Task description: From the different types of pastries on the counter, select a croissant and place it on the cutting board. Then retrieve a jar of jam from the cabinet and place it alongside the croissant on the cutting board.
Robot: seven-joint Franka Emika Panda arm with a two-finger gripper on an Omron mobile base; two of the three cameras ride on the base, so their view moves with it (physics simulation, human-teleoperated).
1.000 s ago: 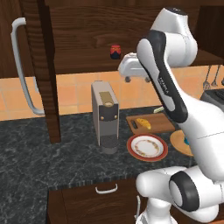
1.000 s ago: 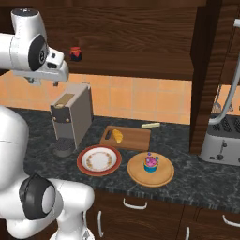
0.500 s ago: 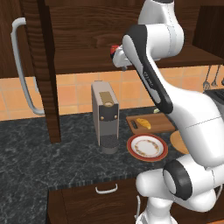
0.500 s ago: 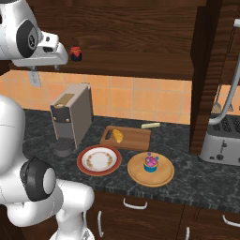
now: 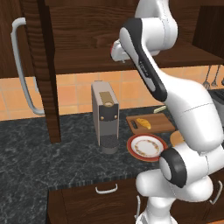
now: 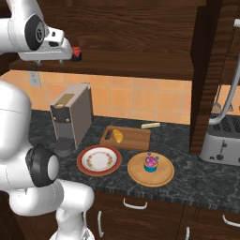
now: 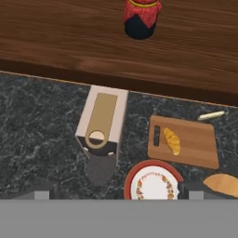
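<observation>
Dark speckled stone forms the bench [image 6: 187,187], with one coffee machine [image 6: 70,117] as the landmark on it. Right of the machine lie one red-rimmed plate [image 6: 99,160], one rectangular cutting board [image 6: 133,138] carrying one croissant [image 6: 118,136], and one round wooden board [image 6: 151,171] bearing one pink-frosted cupcake [image 6: 150,163]. Above the machine, on the open cabinet's shelf [image 7: 93,37], stands one jar of jam [image 7: 141,16]. The end effector [image 6: 63,52] hovers above the machine, just beside the jar and left of it; its fingers are spread and empty. One toaster [image 6: 220,138] sits far right of the machine.
</observation>
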